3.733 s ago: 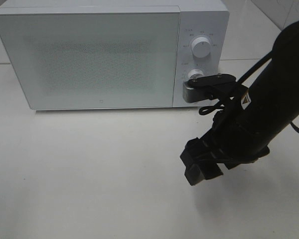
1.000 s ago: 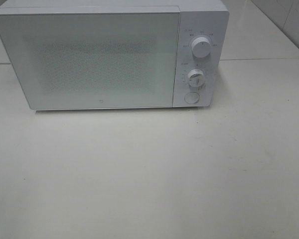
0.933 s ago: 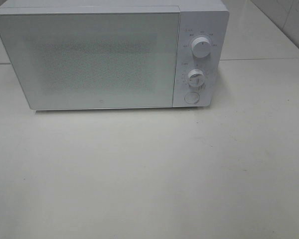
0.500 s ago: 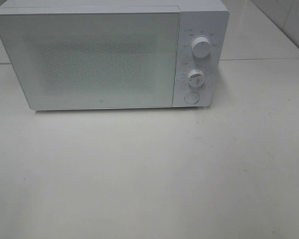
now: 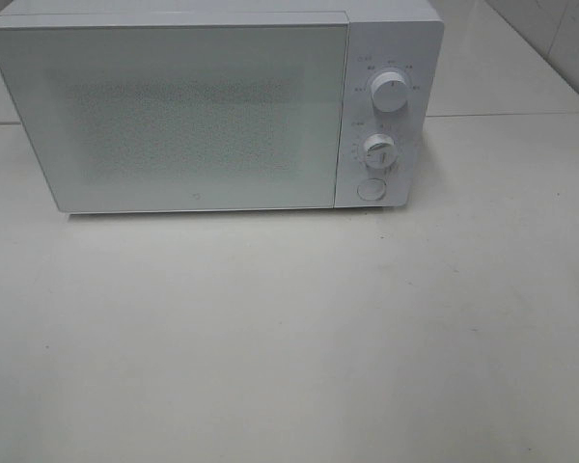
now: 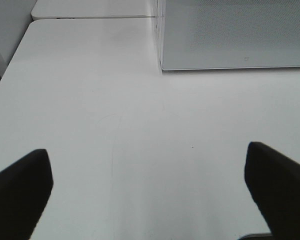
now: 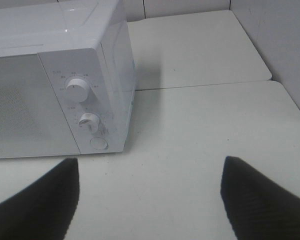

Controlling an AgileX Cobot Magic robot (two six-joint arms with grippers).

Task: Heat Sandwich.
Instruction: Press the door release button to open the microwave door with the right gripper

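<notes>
Sandwich not in view, likely inside white box-shaped microwave oven, door shut for heating. Left gripper, right gripper spread wide, empty, parked above white tabletop.

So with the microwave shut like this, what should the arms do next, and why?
Probably just hold both arms back and wait. The microwave door is shut and its frosted panel hides the inside. No sandwich shows on the table. The left gripper and right gripper are open, empty and well clear of the door, so nothing in view calls for a grasp.
</notes>
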